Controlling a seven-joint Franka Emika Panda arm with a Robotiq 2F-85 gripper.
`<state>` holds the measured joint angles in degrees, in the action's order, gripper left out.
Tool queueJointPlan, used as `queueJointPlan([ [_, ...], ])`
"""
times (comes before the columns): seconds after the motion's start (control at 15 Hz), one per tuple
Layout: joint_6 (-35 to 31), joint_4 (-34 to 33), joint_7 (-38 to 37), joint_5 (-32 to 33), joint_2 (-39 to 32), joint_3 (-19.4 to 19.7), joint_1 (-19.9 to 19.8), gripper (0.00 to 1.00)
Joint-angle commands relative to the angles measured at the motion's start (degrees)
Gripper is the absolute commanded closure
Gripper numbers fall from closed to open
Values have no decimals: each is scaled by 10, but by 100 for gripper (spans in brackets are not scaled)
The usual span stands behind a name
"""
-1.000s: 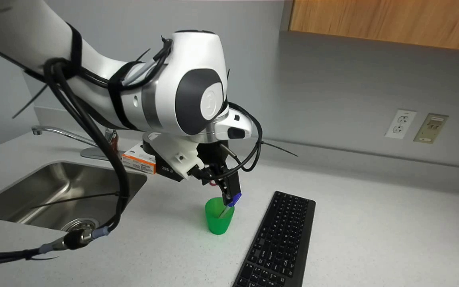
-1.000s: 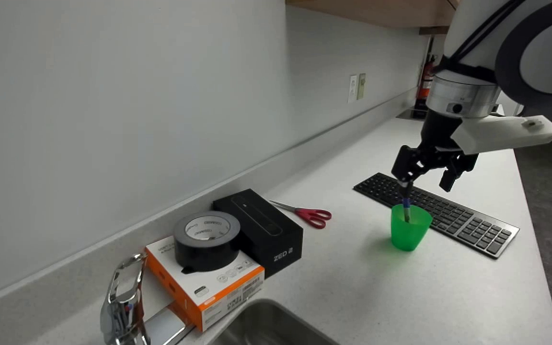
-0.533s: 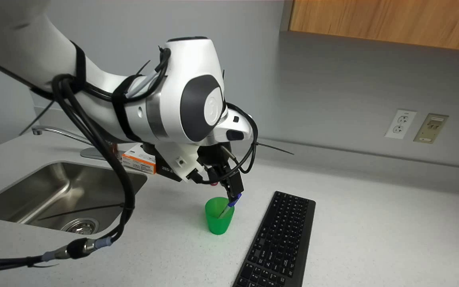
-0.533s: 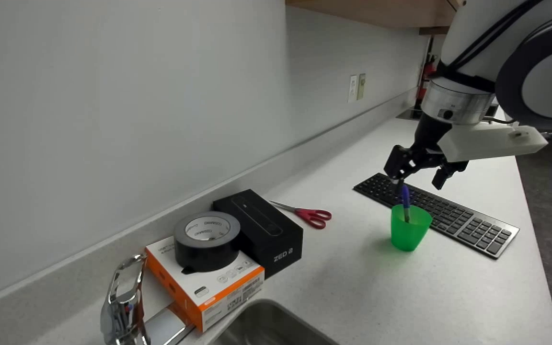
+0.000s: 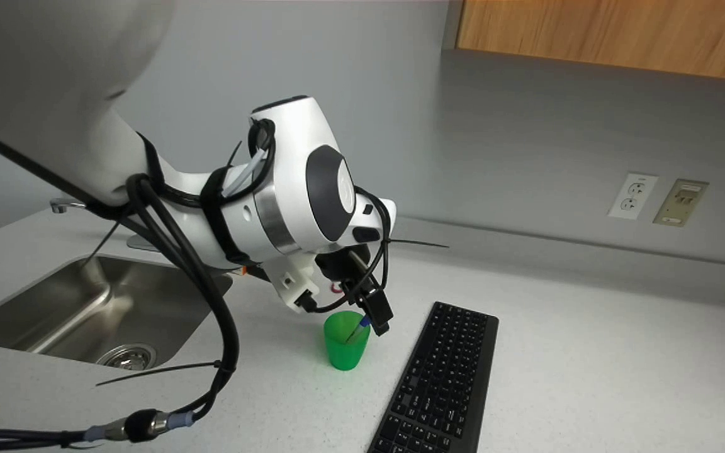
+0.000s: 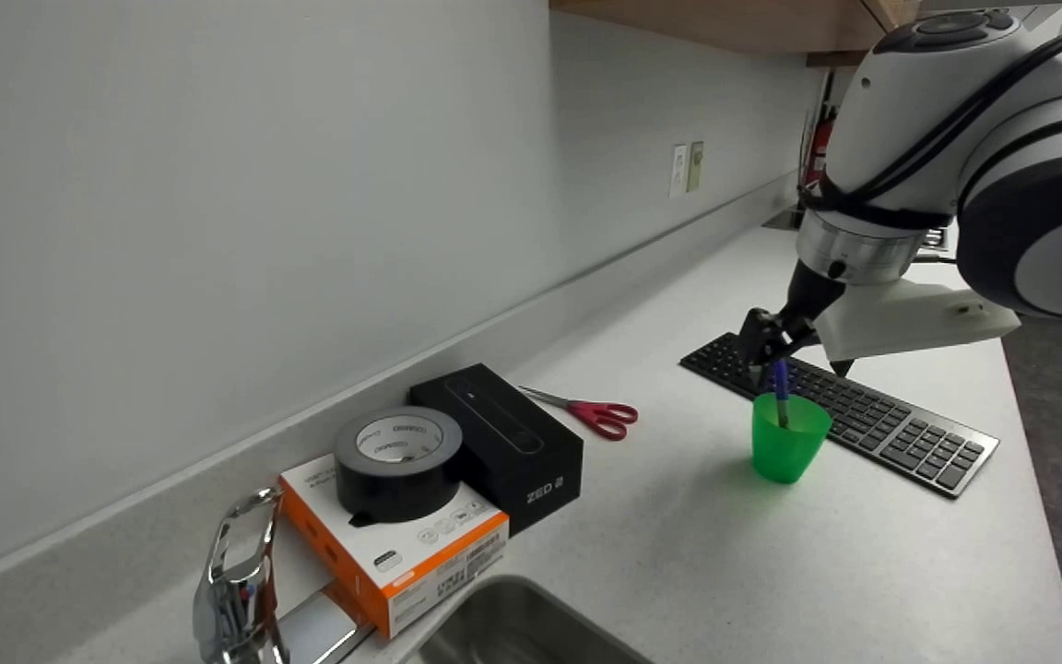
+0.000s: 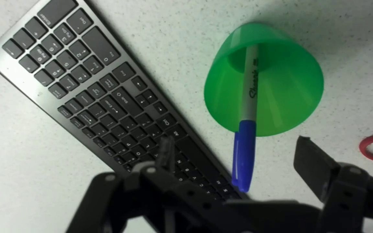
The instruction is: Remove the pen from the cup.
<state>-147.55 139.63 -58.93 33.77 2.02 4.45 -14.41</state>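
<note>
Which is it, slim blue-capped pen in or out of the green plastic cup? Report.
In: the wrist view shows the pen inside the cup, cap jutting out.

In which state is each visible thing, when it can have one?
Cup: upright
Pen: capped, leaning in the cup
Gripper: open, holding nothing
Scissors: seemingly closed
Keyboard: lying flat, keys up
White-and-orange box: looks closed
Tape roll: lying flat on that box
Black box: looks closed
Faucet: no running water visible

Tape roll (image 6: 399, 468) on white box (image 6: 411, 553)
</note>
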Motion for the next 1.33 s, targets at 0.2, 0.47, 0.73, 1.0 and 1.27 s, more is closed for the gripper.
queueJointPlan([
  [0.2, -33, -20, -99, 88, -32, 28, 16, 47],
  [0.47, -32, -18, -101, 89, -26, 34, 21, 77],
  [0.73, -38, 14, -63, 59, 25, 32, 27, 100],
  [1.0, -73, 69, -3, 20, 123, 28, 29, 96],
  [1.27, -65, 110, 147, -125, 213, 26, 57, 96],
])
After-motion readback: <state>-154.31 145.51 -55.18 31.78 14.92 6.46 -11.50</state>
